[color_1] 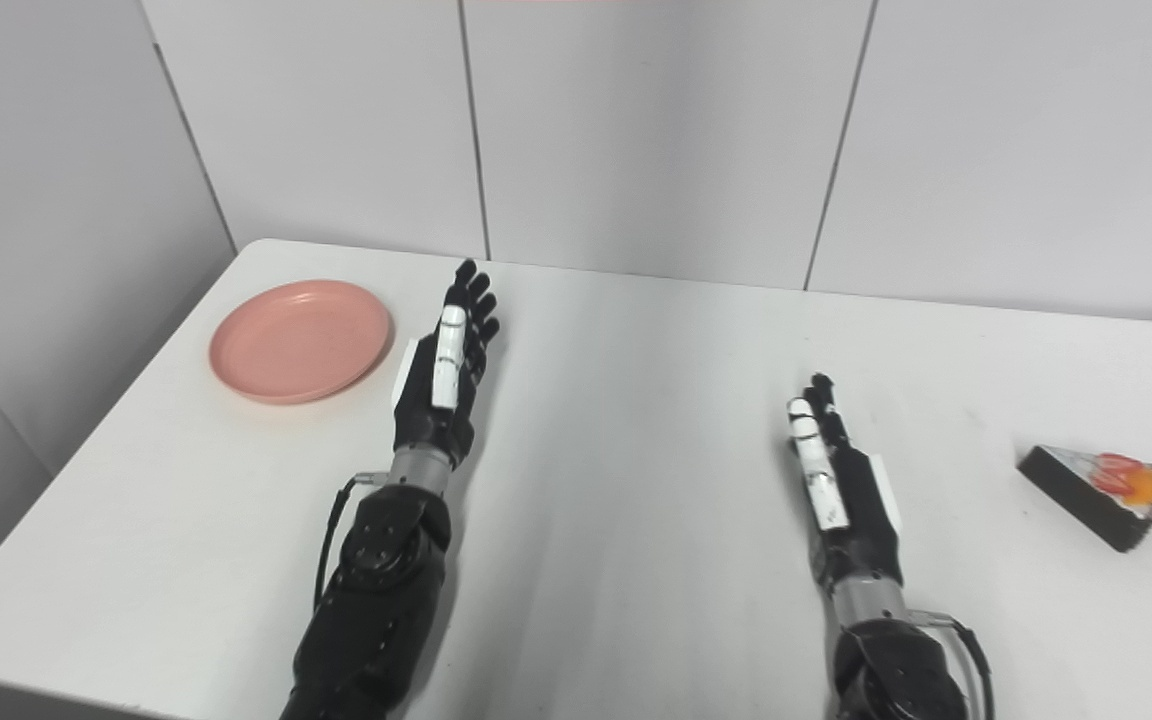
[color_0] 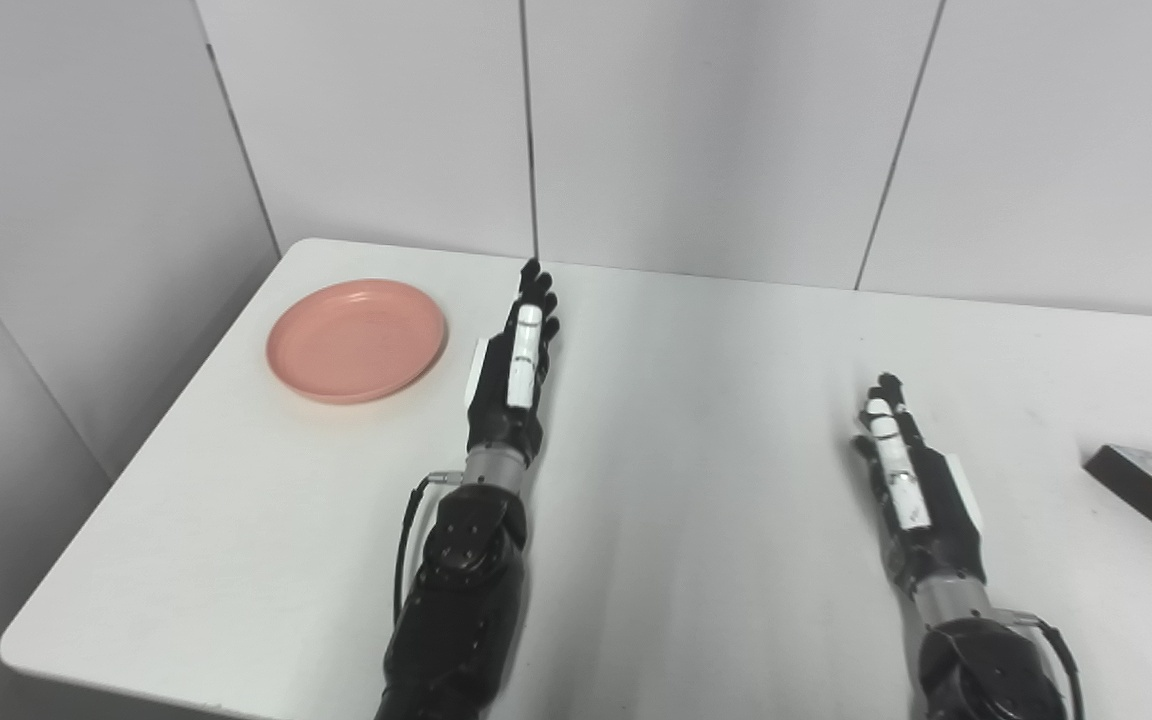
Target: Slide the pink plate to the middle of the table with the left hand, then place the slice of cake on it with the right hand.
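I see the pink plate (color_0: 356, 340) near the bench's (color_0: 696, 520) far left corner, just beside my left robot hand (color_0: 514, 365), fingers spread, empty. The right robot hand (color_0: 904, 475) seems equally empty; the cake slice (color_1: 1096, 492) sits apart, by the right edge.

Pink plate (color_0: 356, 341): round, shallow, plain salmon-pink with a low raised rim. Right way up and flat on the white table (color_0: 696, 520), in its far left corner, close to the left edge and a little in from the far edge. Nothing lies on it.

Slice of cake (color_1: 1093, 494): wedge-shaped, dark chocolate-brown sides, pale top with red and orange fruit-like topping. Flat on the table by its right edge, about mid-depth, narrow end pointing left. Well apart from the plate.
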{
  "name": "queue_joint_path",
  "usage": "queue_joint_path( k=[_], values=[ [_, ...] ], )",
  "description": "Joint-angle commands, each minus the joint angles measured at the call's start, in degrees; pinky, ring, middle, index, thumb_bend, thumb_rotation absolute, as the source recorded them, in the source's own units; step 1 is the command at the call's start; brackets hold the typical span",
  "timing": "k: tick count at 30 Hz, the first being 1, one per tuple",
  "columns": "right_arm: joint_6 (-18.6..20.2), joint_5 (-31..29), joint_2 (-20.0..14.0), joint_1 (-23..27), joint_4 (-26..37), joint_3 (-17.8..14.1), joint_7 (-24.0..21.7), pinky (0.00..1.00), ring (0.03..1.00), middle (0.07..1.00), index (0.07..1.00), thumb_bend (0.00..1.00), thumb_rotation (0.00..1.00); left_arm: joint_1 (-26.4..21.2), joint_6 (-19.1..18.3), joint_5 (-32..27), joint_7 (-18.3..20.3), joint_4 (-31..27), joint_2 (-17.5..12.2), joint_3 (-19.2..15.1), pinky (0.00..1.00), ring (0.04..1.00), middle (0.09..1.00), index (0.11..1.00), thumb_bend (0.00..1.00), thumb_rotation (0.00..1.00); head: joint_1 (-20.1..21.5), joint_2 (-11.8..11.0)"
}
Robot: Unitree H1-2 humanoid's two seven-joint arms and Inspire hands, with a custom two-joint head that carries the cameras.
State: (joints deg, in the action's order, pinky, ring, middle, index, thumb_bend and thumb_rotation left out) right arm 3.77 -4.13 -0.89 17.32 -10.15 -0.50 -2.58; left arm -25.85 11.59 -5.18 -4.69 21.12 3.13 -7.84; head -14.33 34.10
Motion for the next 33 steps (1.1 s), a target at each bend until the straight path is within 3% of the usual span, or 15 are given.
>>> queue_joint_path(
  k=[1, 4, 10, 17, 25, 33],
  values=[
    [-3.1, -1.0, 0.0, 1.4, 0.5, -0.6, -0.5, 1.0, 0.998, 1.0, 1.0, 0.46, 0.88, -3.2, 3.3, 0.3, -1.3, -0.1, -0.5, -0.4, 0.97, 0.985, 0.981, 0.979, 0.68, 1.0, -0.3, -0.4],
    [-3.2, -0.9, -0.3, 1.4, 0.5, -0.5, -0.9, 1.0, 1.0, 1.0, 1.0, 0.47, 0.88, -4.0, 4.0, 0.9, -2.2, 0.9, -1.8, -1.0, 0.94, 0.951, 0.946, 0.942, 0.69, 1.0, -0.9, -0.7],
    [-3.8, -0.9, -0.5, 1.3, 0.4, -0.5, -1.2, 1.0, 0.998, 1.0, 1.0, 0.45, 0.88, -6.3, 3.5, -1.3, -2.8, 2.2, -4.7, -3.7, 0.95, 0.911, 0.905, 0.899, 0.74, 1.0, -1.8, -1.5],
    [-5.1, -0.5, -1.1, 1.2, -0.5, -0.4, -1.6, 1.0, 1.0, 1.0, 1.0, 0.46, 0.89, -8.9, 4.5, -3.0, -3.5, 4.9, -8.3, -7.1, 0.83, 0.82, 0.82, 0.818, 0.77, 1.0, -2.5, -2.0],
    [-6.6, -0.5, -1.3, 1.4, -1.7, -0.7, -1.8, 1.0, 1.0, 1.0, 1.0, 0.47, 0.89, -11.1, 5.8, -1.4, -7.5, 7.9, -12.9, -9.7, 0.71, 0.713, 0.728, 0.726, 0.75, 1.0, -3.5, -2.4],
    [-7.1, -2.9, -1.6, 1.8, -2.9, -1.3, -3.4, 1.0, 1.0, 1.0, 1.0, 0.44, 0.88, -11.3, 5.1, -0.8, -10.6, 9.8, -16.8, -10.9, 0.74, 0.7, 0.706, 0.708, 0.73, 1.0, -4.8, -2.9]
  ],
)
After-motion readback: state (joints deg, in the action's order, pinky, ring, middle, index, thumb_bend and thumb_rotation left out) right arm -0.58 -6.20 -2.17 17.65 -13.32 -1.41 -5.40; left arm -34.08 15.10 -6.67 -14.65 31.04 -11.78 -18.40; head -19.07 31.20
